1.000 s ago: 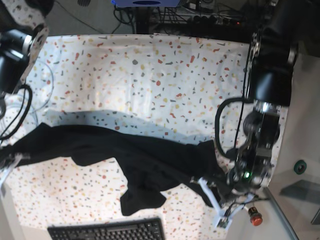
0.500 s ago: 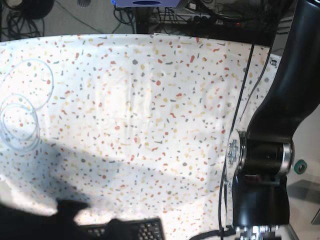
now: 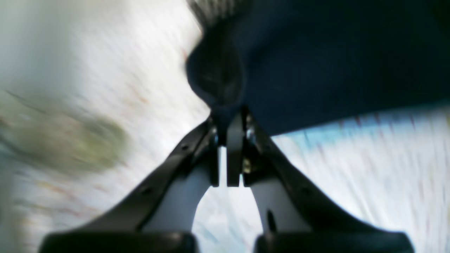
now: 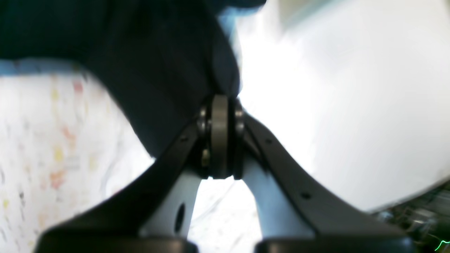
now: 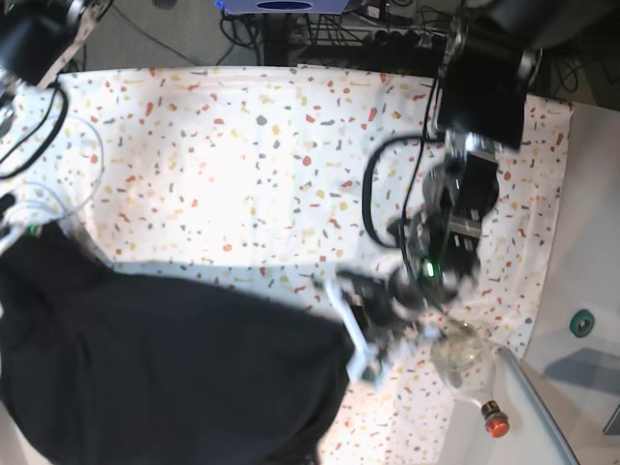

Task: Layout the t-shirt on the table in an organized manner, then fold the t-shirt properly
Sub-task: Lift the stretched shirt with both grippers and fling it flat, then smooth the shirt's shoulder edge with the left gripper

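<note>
The black t-shirt spreads as a broad sheet over the front left of the speckled table, stretched between both arms. My left gripper is shut on the shirt's right edge; in the left wrist view the jaws pinch a bunched fold of dark fabric. At the table's left edge my right gripper holds the other end. Its wrist view shows the jaws closed on black cloth. Both wrist views are blurred.
A red button and a clear round object lie at the front right corner. Thin cable loops rest on the table's left side. Cables and equipment sit beyond the far edge.
The shirt, a narrow band across the front one second ago, now hangs as a wide sheet at the lower left. Both arms swung; the left arm has moved toward the table's middle.
</note>
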Motion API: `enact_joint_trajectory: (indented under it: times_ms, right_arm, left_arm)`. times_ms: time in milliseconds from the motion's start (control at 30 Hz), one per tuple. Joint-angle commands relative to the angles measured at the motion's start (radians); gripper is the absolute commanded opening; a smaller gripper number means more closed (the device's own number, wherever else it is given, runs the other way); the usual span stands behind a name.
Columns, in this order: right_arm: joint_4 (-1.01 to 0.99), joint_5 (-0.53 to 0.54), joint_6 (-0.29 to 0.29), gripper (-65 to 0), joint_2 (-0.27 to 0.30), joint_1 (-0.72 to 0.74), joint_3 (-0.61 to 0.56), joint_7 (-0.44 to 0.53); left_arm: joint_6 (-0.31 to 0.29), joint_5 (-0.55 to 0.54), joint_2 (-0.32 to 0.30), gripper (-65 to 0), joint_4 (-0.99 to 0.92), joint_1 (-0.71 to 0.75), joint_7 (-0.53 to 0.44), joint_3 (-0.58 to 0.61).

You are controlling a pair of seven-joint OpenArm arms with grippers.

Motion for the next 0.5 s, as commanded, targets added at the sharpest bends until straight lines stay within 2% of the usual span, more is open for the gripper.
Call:
enact_joint_trajectory:
  times_ms: [0,100,167,333,467]
  right_arm:
    - [0.004,0.007,-0.012,-65.0,0.003,0.000,0.015,0.050]
    - [-0.024,0.007,-0.012,-65.0,-0.044,-0.080,0.055,0.067]
    - [-0.026,0.007,-0.006,-65.0,-0.061,-0.120,0.072,0.061]
    - [-0.018,0.008,-0.006,-65.0,-0.121,-0.229,0.071,0.059]
    - [0.008,0.008,-0.004,-65.0,-0.159,-0.255,0.069,0.059]
  left_arm:
    - [0.008,0.002,-0.032,-65.0,0.005,0.022,-0.067,-0.004]
    - [0.008,0.002,-0.087,-65.0,-0.058,0.157,-0.199,-0.013]
    - [0.008,0.002,-0.112,-65.0,-0.093,0.208,-0.245,-0.013]
    - [0.009,0.001,-0.155,-65.0,-0.150,0.286,-0.307,-0.014]
    - [0.009,0.001,-0.178,-65.0,-0.159,0.295,-0.322,-0.014]
